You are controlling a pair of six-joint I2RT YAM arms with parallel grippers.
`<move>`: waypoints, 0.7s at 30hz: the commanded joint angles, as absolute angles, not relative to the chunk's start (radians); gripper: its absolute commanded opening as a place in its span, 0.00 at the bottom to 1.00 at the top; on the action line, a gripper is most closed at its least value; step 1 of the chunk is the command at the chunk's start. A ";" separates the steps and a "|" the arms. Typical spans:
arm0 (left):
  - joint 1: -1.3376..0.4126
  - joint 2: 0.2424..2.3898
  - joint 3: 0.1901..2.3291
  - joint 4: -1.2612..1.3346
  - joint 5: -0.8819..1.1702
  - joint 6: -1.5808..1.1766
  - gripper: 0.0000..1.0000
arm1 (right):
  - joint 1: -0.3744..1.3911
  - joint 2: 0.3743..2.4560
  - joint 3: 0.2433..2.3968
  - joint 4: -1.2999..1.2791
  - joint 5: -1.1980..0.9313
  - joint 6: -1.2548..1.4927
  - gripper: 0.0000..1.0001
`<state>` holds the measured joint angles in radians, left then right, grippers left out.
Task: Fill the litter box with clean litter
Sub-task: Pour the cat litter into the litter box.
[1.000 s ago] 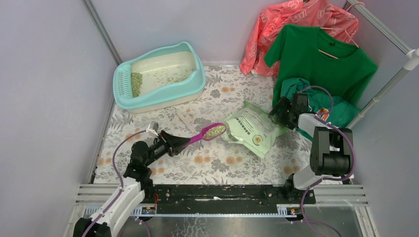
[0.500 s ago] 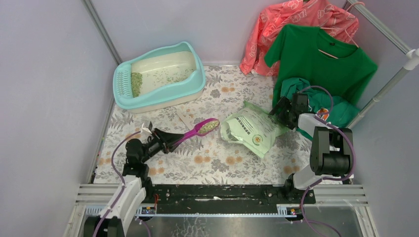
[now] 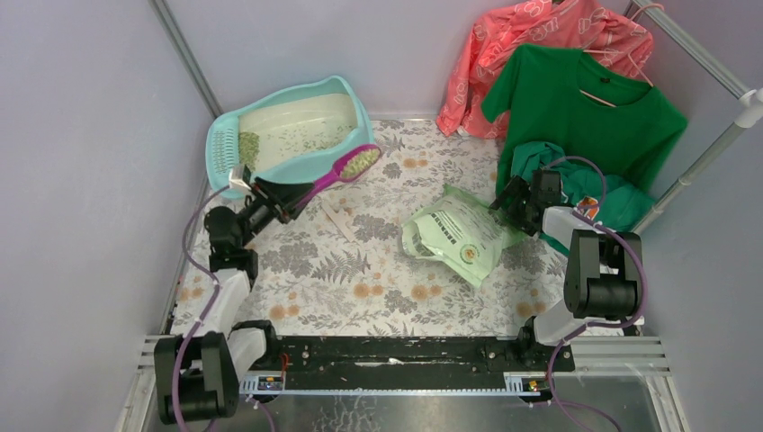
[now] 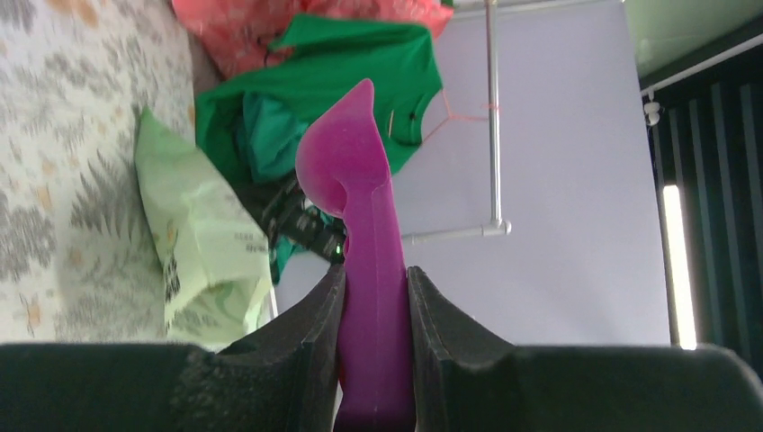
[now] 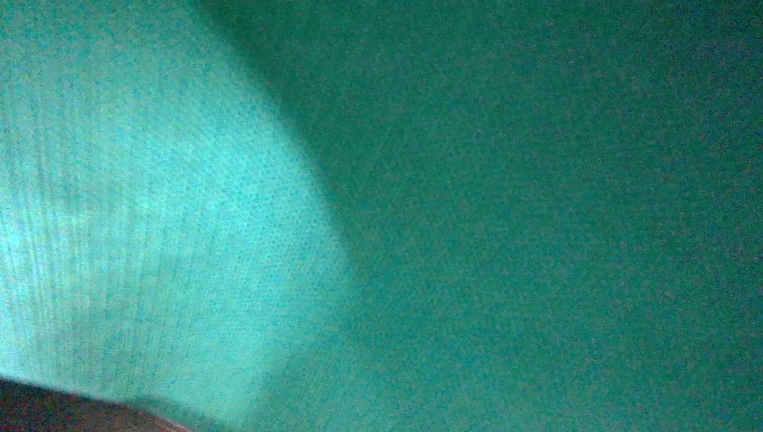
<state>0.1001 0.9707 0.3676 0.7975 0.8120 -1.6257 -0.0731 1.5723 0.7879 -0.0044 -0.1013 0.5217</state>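
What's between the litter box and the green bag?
Top view: a pale strip lies on the floral cloth between litter box and bag; the loaded purple scoop hangs near the box end.

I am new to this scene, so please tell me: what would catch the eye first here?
A purple plastic scoop loaded with pale-green litter granules, pinched by the left fingers, hangs by the near rim of the turquoise litter box at back left. A light green printed bag lies mid-table; a coral garment and a green T-shirt hang at back right.
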 commanded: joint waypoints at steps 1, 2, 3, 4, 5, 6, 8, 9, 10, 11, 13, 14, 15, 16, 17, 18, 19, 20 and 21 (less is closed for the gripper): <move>0.185 1.059 0.513 0.845 0.806 -1.574 0.03 | -0.070 1.598 0.795 0.024 -0.148 0.539 0.95; 0.206 1.080 0.544 0.819 0.792 -1.550 0.03 | -0.069 1.599 0.795 0.026 -0.151 0.540 0.95; 0.228 1.106 0.570 0.810 0.779 -1.531 0.03 | -0.069 1.600 0.796 0.025 -0.152 0.539 0.95; 0.251 1.132 0.598 0.801 0.763 -1.511 0.03 | -0.070 1.601 0.796 0.023 -0.152 0.538 0.95; 0.269 1.156 0.624 0.785 0.748 -1.494 0.03 | -0.069 1.601 0.796 0.024 -0.151 0.536 0.95; 0.287 1.180 0.648 0.789 0.735 -1.485 0.04 | -0.069 1.601 0.795 0.026 -0.154 0.536 0.95; 0.313 1.226 0.714 0.750 0.714 -1.443 0.04 | -0.070 1.603 0.794 0.027 -0.157 0.535 0.95; 0.321 1.245 0.752 0.718 0.699 -1.413 0.04 | -0.069 1.605 0.794 0.030 -0.156 0.534 0.95; 0.326 1.267 0.795 0.647 0.687 -1.355 0.04 | -0.070 1.608 0.795 0.030 -0.156 0.533 0.95; 0.326 1.279 0.835 0.584 0.668 -1.301 0.04 | -0.069 1.611 0.796 0.030 -0.157 0.532 0.95; 0.325 1.298 0.904 0.469 0.604 -1.203 0.04 | -0.069 1.616 0.795 0.037 -0.160 0.532 0.95; 0.323 1.306 0.932 0.430 0.571 -1.162 0.04 | -0.070 1.620 0.795 0.039 -0.160 0.535 0.95; 0.318 1.318 0.955 0.403 0.538 -1.128 0.04 | -0.070 1.621 0.795 0.040 -0.163 0.537 0.95; 0.306 1.339 0.983 0.374 0.507 -1.088 0.04 | -0.070 1.621 0.794 0.043 -0.164 0.540 0.95; 0.290 1.362 1.018 0.341 0.471 -1.046 0.04 | -0.069 1.621 0.793 0.045 -0.165 0.544 0.96; 0.266 1.388 1.053 0.303 0.435 -1.001 0.04 | -0.069 1.621 0.794 0.045 -0.169 0.548 0.96; 0.240 1.416 1.089 0.277 0.406 -0.961 0.04 | -0.069 1.621 0.796 0.045 -0.173 0.551 0.96; 0.207 1.442 1.118 0.263 0.384 -0.932 0.04 | -0.069 1.619 0.798 0.044 -0.175 0.552 0.96; 0.177 1.468 1.151 0.241 0.357 -0.900 0.04 | -0.069 1.615 0.801 0.040 -0.173 0.551 0.96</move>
<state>0.2710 1.3914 1.0401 0.3679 0.5014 -1.1114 -0.0742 1.5890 0.7879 0.0227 -0.1184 0.5243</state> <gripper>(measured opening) 0.340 0.952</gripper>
